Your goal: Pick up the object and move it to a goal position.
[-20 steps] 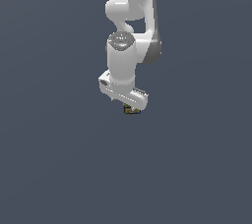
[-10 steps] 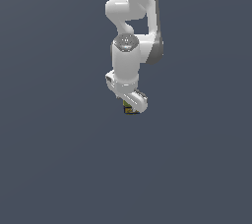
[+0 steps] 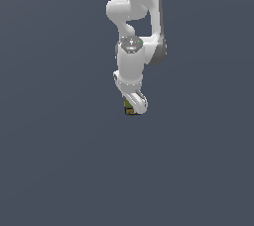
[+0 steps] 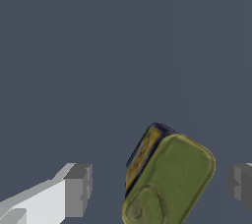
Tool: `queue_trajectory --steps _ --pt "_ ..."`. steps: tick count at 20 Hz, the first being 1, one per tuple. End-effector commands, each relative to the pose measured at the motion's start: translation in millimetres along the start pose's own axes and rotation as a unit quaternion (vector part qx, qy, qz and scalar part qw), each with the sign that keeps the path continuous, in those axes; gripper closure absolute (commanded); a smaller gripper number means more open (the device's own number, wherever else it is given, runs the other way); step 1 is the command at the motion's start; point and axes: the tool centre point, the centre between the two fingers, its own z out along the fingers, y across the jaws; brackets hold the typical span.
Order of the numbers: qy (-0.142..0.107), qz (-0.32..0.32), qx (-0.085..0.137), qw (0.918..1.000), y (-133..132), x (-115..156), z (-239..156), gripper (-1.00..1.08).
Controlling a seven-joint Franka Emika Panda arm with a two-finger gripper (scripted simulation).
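well, from the exterior view the white arm (image 3: 133, 46) hangs down from the top of the frame over a flat grey-blue floor (image 3: 59, 160), its wrist folded low. the gripper (image 3: 133, 107) sits right at the bottom of the arm, and the object (image 3: 129, 109) peeks out just under it, a small yellow and olive bit mostly hidden by the white housing; from here you cannot tell how the jaws stand or whether anything touches. over in the wrist view it gets clearer: the gripper (image 4: 160, 183) is spread wide, one grey finger (image 4: 78, 190) on one side and the other finger (image 4: 239, 182) at the far edge of the picture. the object (image 4: 172, 181) lies between them on the floor, its olive-green top facing the camera, with a yellow and blue label side showing along one edge. it sits turned at an angle to the fingers, nearer the far one, with clear floor showing on both sides, so neither pad touches it.
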Motion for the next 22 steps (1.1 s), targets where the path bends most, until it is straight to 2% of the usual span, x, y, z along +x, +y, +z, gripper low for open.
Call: queue_trajectory --steps 1,8,15,22 --pt "0.000 0.032 0.000 0.9995 2 -5 3 -0.92" --pt "-0.001 0.119 0.000 0.9929 8 -17 10 -0.92" --pt "-0.001 0.199 -0.001 0.9800 13 -28 17 -0.92" --pt "0.000 0.249 -0.001 0.9685 17 -35 21 -0.92"
